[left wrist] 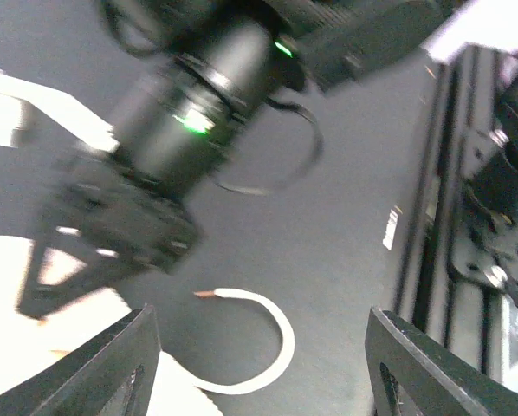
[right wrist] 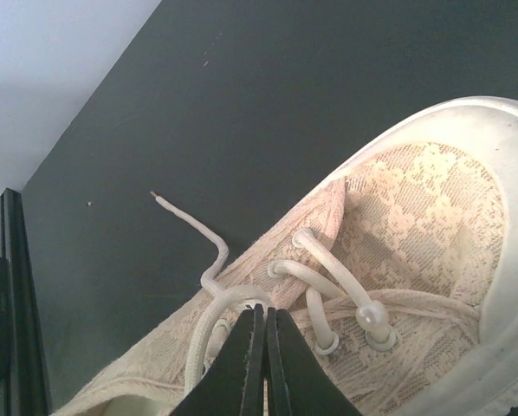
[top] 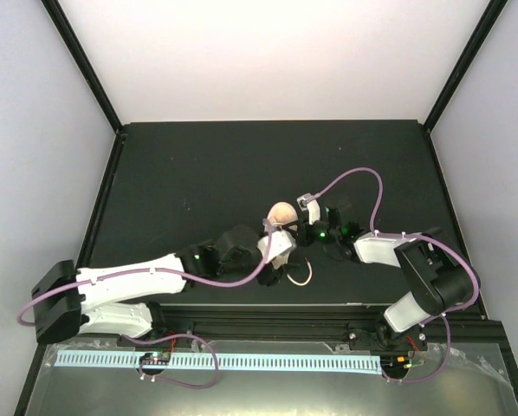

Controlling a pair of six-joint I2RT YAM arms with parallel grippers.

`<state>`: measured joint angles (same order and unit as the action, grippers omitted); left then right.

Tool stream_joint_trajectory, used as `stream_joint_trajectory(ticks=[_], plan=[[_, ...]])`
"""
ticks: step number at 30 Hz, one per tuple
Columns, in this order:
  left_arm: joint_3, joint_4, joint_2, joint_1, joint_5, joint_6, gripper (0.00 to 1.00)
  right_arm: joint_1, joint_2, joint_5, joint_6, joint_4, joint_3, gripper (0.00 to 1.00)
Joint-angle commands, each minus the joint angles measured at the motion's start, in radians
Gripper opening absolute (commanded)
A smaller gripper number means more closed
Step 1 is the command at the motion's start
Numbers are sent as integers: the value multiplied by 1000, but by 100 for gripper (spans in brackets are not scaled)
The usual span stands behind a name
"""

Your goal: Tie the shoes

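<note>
Two grippers crowd one sneaker (top: 281, 217) at the centre of the overhead frame.
From above, the sneaker sits on the black table (top: 198, 173) between the arms, and the claws are too small to read. The right wrist view fills that in. The right gripper (right wrist: 261, 310) is pressed together low in frame, tips on the laces (right wrist: 333, 271); whether it pinches one, I cannot tell. In the left wrist view the left gripper (left wrist: 259, 314) is spread wide, a loose lace end (left wrist: 287, 342) curling between its fingers.
</note>
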<state>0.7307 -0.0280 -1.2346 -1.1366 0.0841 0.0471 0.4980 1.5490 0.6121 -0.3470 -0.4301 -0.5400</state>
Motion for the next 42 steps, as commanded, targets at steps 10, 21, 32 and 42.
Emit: stream_joint_trajectory(ticks=[10,21,32,42], plan=[[60,32,-172,400,251,134,52,2,-145,119,27,-165,76,2],[65,187,-247,475,436,88,49,2,-123,150,12,-181,69,2],[77,192,-307,475,495,-7,35,2,-109,157,1,-195,68,2],[92,215,-352,475,532,-46,17,2,-93,170,-4,-203,63,2]])
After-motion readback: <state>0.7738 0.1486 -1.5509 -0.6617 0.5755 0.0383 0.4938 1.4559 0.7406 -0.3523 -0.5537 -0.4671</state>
